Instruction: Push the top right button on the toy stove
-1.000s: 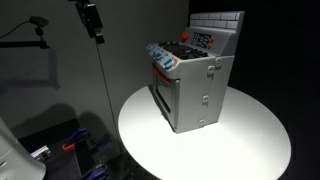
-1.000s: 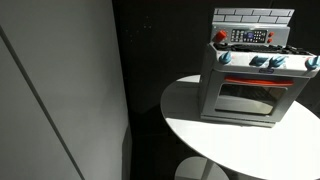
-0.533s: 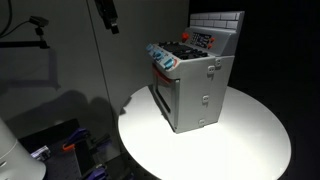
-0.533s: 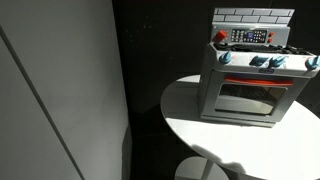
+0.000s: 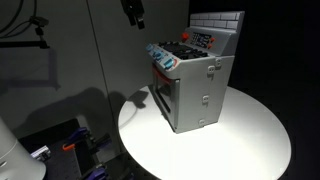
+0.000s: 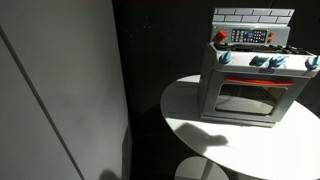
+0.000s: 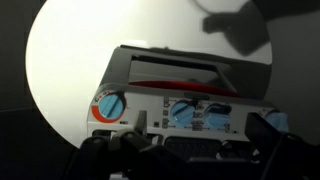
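Dark two-fingered gripper (image 5: pixel 133 13) hangs at top centre in an exterior view, up-left of stove, touching nothing. Wrist view: fingers (image 7: pixel 108 155) spread apart, empty. Small grey box-shaped toy stove (image 5: pixel 192 85) (image 6: pixel 250 95) stands on round white table (image 5: pixel 240 150), right of frame in both exterior views.

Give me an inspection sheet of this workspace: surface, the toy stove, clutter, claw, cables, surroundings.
Surface: round white table, brightly lit.
Job's things: toy stove stands upright on the table, oven door shut, knobs along its front.
Clutter: nothing seen on the table; small blue and orange bits lie low beside it.
Claw: claw hangs high, apart from the stove; it is open.
Cables: dark ones at top left in an exterior view.
Surroundings: dark room, grey wall panel, camera on a mount.
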{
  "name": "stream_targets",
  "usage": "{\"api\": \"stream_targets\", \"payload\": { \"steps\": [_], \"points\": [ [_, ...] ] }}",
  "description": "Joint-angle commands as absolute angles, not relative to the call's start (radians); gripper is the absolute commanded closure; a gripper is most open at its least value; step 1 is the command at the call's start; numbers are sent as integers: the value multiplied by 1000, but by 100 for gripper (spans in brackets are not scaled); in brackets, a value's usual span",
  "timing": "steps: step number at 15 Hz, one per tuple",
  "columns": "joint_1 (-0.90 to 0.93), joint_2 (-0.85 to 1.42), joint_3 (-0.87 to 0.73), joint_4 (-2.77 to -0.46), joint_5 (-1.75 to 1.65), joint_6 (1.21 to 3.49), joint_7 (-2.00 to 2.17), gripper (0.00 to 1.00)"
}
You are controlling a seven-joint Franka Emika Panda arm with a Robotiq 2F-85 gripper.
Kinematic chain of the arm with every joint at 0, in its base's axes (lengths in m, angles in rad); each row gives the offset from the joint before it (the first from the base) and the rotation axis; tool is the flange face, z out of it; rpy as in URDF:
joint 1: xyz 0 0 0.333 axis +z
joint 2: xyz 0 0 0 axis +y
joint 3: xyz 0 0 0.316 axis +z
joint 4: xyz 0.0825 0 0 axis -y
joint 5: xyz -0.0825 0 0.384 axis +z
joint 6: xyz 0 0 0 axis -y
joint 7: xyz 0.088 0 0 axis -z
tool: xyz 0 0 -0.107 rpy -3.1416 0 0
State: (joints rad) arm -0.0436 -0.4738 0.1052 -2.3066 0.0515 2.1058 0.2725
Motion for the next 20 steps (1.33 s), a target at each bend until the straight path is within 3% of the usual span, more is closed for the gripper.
{"api": "stream_targets", "payload": {
  "steps": [1, 7, 20],
  "points": [
    [-73, -376, 114, -2232, -23, 2168, 339, 0],
    [-103, -263, 111, -2164, -131, 2252, 469, 0],
    [-92, -239, 102, -2149, -134, 2328, 510, 0]
  ]
}}
